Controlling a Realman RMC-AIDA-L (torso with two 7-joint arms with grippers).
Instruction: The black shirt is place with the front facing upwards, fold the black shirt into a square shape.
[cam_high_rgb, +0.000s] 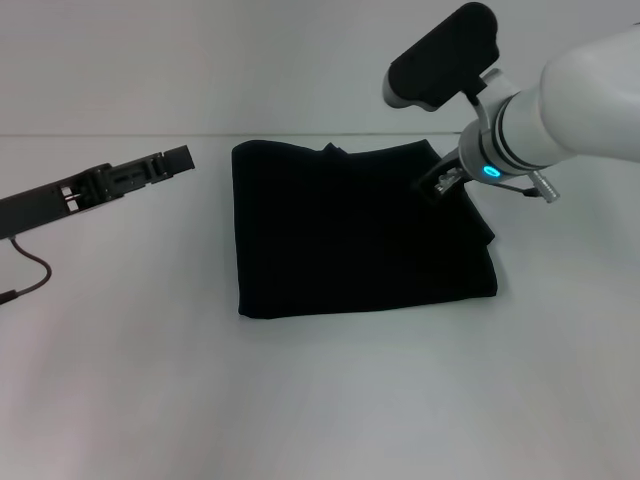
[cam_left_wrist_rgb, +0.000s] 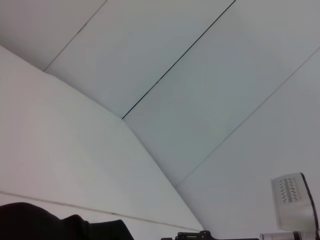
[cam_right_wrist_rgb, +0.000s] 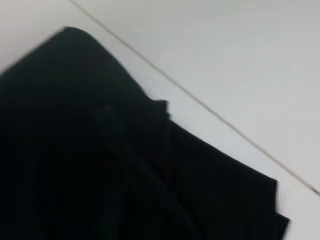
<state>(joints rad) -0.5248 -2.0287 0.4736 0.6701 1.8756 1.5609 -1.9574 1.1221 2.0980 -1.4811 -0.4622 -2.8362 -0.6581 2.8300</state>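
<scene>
The black shirt (cam_high_rgb: 360, 235) lies folded into a rough square on the white table (cam_high_rgb: 320, 400), with no lettering showing. A small bump of fabric sticks up at its far edge. My right gripper (cam_high_rgb: 437, 183) is over the shirt's far right corner, right at the cloth. My left gripper (cam_high_rgb: 178, 160) hovers above the table, apart from the shirt's far left corner and pointing toward it. The right wrist view is about half filled by the shirt (cam_right_wrist_rgb: 100, 165) with layered folded edges. Only a strip of the shirt (cam_left_wrist_rgb: 50, 222) shows in the left wrist view.
A dark cable (cam_high_rgb: 30, 275) hangs from the left arm near the table's left edge. A white wall stands behind the table's far edge (cam_high_rgb: 120, 136). Bare table surface surrounds the shirt in front and to both sides.
</scene>
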